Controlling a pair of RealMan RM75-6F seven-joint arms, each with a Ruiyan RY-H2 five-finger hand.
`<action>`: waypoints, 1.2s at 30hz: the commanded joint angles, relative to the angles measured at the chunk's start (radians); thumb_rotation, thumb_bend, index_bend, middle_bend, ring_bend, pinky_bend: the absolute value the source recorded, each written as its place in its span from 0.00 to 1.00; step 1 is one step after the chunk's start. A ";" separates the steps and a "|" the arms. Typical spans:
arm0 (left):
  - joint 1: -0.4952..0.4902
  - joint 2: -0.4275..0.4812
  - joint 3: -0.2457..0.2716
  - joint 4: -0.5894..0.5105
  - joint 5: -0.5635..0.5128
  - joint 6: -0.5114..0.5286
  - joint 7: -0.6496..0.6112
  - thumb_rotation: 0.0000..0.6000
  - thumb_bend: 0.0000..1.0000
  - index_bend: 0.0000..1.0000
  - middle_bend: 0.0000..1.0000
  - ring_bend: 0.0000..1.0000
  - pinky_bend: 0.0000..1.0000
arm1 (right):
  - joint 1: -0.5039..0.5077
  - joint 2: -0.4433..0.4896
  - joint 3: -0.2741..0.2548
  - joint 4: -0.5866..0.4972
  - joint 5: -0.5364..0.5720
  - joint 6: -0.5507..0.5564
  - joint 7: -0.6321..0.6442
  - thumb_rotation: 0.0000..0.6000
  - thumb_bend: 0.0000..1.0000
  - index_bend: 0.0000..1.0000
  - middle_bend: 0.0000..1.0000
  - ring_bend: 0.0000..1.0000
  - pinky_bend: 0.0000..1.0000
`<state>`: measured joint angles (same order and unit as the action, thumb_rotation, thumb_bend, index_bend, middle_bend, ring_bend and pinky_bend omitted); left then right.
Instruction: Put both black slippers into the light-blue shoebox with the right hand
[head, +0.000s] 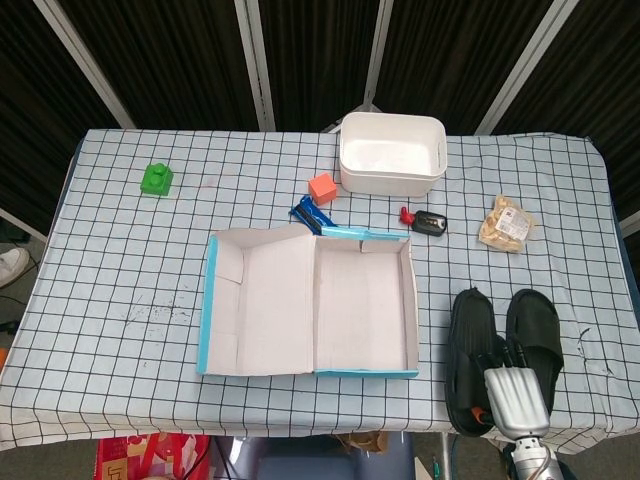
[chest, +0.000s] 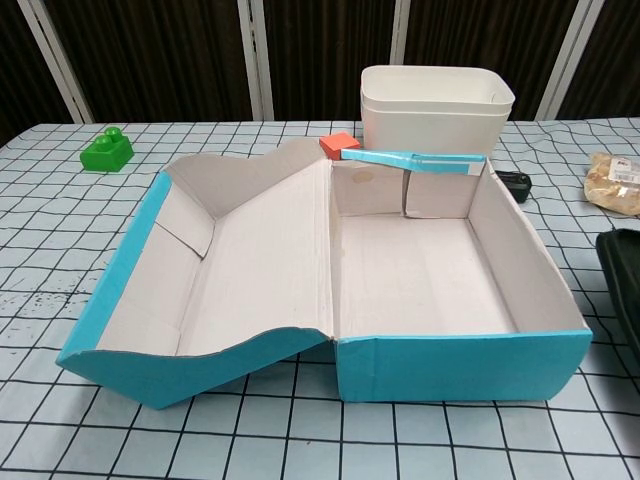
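The right hand (head: 512, 388) has gripped the left slipper (head: 470, 355) and is lifting it, to bring it toward the shoebox (head: 362, 372).

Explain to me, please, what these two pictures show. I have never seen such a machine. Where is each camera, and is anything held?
Both cameras sit on a two-armed robot at a table: the head view looks down, the chest view looks across, low. On the checked cloth lies an open, empty light-blue shoebox. Right of it are two black slippers, side by side. The silvery right hand reaches onto them from the near edge; it grips the left one and is lifting it. The left hand is in neither picture. Farther back: a white tub, a green block, an orange block and a snack bag.
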<state>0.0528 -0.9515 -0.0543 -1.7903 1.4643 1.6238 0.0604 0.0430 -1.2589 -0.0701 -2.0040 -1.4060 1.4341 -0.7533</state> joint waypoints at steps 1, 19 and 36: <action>0.002 0.001 -0.003 0.003 0.001 0.007 -0.009 1.00 0.46 0.03 0.03 0.00 0.02 | -0.005 0.050 0.005 -0.061 -0.016 0.027 -0.013 1.00 0.23 0.48 0.38 0.10 0.00; 0.010 -0.008 -0.012 0.034 0.027 0.046 -0.047 1.00 0.46 0.03 0.03 0.00 0.02 | 0.103 0.458 0.114 -0.352 -0.077 -0.103 0.689 1.00 0.29 0.52 0.44 0.18 0.00; 0.011 -0.008 -0.017 0.035 0.020 0.047 -0.050 1.00 0.46 0.04 0.03 0.00 0.02 | 0.511 0.760 0.342 -0.352 0.231 -0.757 1.702 1.00 0.34 0.53 0.45 0.21 0.00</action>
<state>0.0639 -0.9596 -0.0709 -1.7552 1.4848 1.6709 0.0105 0.4441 -0.5588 0.1967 -2.3531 -1.2848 0.8053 0.8451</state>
